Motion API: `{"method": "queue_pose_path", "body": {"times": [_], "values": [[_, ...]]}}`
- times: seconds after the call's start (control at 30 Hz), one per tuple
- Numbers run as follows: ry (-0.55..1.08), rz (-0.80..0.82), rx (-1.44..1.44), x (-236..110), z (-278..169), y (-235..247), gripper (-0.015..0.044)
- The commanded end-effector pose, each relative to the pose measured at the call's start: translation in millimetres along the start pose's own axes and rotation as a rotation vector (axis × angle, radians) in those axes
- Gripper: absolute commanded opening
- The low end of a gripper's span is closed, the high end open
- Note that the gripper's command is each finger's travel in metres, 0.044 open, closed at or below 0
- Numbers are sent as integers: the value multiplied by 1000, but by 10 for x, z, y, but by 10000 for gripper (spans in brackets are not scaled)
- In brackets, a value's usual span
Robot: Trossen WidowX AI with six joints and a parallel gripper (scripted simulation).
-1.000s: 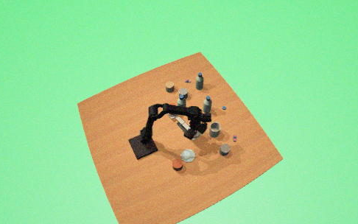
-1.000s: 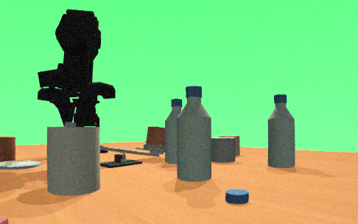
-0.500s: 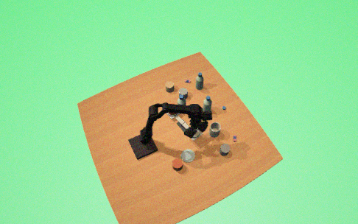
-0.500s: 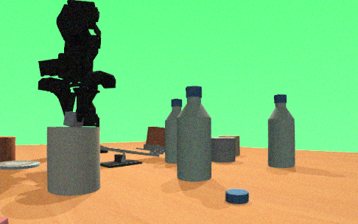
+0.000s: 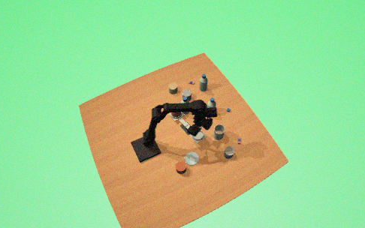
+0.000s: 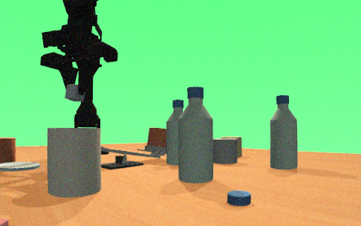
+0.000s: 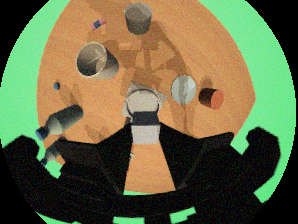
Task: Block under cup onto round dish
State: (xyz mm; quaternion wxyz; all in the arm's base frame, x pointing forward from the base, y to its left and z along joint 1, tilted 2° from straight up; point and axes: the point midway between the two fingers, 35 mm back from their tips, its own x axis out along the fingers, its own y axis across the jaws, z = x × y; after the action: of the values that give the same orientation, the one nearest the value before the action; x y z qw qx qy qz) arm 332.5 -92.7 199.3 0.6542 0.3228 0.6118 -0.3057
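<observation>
My gripper (image 5: 197,132) (image 6: 77,97) (image 7: 145,124) is shut on a small pale grey block (image 6: 73,93) (image 7: 144,133) and holds it in the air, above the near end of the balance (image 5: 183,122) (image 6: 125,152). In the wrist view the balance's round end pad (image 7: 141,102) shows just past the block. One brown cup (image 5: 175,112) (image 6: 157,138) stands on the balance's far end. The other brown cup (image 5: 181,167) (image 6: 1,149) (image 7: 213,98) stands on the table beside the round white dish (image 5: 191,158) (image 6: 17,166) (image 7: 184,88). Nothing lies on the dish.
Open grey cans (image 5: 218,132) (image 5: 229,151) (image 6: 74,161) stand close to the right of the gripper. Grey bottles with blue caps (image 5: 203,82) (image 5: 211,103) (image 6: 195,137) (image 6: 284,134) stand behind. A blue disc (image 5: 228,109) (image 6: 238,198) and small coloured blocks (image 5: 239,140) lie about.
</observation>
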Motion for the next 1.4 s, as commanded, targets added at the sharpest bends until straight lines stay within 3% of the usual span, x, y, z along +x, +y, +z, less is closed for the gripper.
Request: {"method": "queue_pose_path", "body": {"times": [0.0, 0.73, 1.37], "values": [[-3, 3, 2, -104, -4, -4, 0], [-7, -11, 2, 897, 403, -1459, 0], [-7, -11, 2, 1324, 403, -1476, 0]]}}
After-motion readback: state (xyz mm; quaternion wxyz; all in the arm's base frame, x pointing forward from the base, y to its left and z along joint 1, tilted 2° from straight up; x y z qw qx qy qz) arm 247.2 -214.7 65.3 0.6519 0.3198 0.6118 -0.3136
